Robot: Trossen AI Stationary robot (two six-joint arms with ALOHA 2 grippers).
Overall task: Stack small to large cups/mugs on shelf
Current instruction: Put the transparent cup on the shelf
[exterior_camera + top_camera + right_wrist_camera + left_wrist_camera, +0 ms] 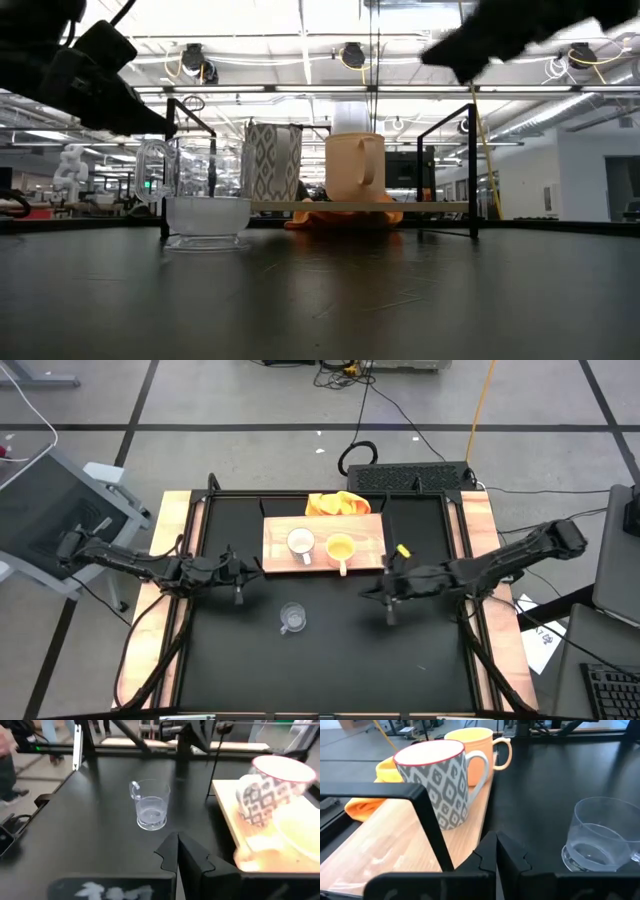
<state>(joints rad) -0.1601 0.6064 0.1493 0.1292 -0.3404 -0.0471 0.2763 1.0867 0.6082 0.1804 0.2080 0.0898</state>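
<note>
On the light-wood shelf [370, 532] at the table's far middle stand a white mug [300, 544] with a grey diamond pattern [437, 780] and, to its right, an orange-yellow mug [340, 548]. A clear glass cup [292, 618] stands upright on the black tabletop, nearer than the shelf [150, 810]. My left gripper [252, 570] hovers shut to the left of the shelf, pointing right [496, 845]. My right gripper [372, 588] hovers shut to the right of the glass cup and nearer than the shelf, pointing left [177, 845]. Neither gripper touches anything.
An orange-yellow cloth [337, 504] lies bunched against the shelf's far edge. A black metal frame bar [427, 820] stands close before my left gripper, by the shelf's left end. Black frame rails [200, 540] run along the table's sides. Bare black tabletop [330, 670] spreads out nearer than the glass cup.
</note>
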